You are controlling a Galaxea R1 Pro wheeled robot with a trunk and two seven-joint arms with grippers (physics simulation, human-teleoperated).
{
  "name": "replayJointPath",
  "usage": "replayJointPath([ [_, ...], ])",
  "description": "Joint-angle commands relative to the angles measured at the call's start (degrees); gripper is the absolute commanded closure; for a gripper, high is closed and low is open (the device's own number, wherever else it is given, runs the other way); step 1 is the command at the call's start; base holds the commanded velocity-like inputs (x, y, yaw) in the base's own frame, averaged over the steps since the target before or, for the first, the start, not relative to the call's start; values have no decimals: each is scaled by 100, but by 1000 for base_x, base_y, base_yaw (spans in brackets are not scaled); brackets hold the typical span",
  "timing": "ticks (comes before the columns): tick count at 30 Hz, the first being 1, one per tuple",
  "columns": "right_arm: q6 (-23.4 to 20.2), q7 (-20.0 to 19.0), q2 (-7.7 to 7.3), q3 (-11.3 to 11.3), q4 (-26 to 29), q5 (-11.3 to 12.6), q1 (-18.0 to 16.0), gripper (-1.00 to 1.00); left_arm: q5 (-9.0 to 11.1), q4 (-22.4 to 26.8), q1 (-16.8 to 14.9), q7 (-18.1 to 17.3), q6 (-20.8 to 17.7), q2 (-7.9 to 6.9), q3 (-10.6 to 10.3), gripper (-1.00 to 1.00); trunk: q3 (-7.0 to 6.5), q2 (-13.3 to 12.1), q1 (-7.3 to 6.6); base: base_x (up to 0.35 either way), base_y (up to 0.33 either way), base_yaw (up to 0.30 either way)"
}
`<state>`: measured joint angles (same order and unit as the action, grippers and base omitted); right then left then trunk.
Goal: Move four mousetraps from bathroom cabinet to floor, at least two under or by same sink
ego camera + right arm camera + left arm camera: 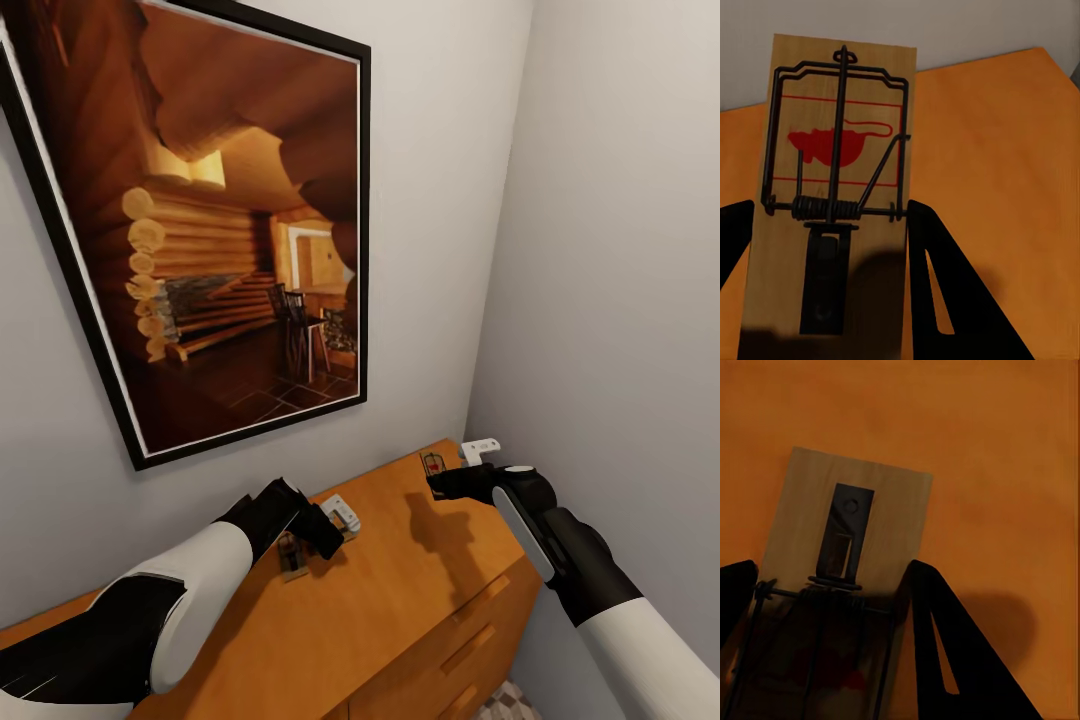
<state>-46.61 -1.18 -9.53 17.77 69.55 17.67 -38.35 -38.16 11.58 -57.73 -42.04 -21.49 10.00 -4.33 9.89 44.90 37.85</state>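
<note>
Straddling a mousetrap apiece on the cabinet top, both grippers sit spread wide: the left gripper over the near-left mousetrap, the right gripper over the far-right trap. Each board's long axis runs along the fingers, unclamped.

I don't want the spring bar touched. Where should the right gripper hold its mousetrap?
Across the board's two long edges, coming from above at the plain end. The mousetrap lies flat on the cabinet top and the right gripper's fingers already straddle it.
</note>
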Motion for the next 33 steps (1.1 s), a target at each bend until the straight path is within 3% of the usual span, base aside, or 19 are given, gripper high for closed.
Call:
replayJointPath([
  [1,-23,-14,-5,7,6,6,-6,100,-25,11,-2,-33,-31,0,-41,100,10,7,1,-13,0,0],
  [4,-23,-14,-5,7,6,4,-6,100,-25,11,-2,-33,-31,0,-41,100,10,7,1,-5,0,0],
  [33,-23,-14,-5,9,6,9,-6,100,-25,23,-2,3,-26,0,-41,100,-511,-1156,-636,0,0,0],
])
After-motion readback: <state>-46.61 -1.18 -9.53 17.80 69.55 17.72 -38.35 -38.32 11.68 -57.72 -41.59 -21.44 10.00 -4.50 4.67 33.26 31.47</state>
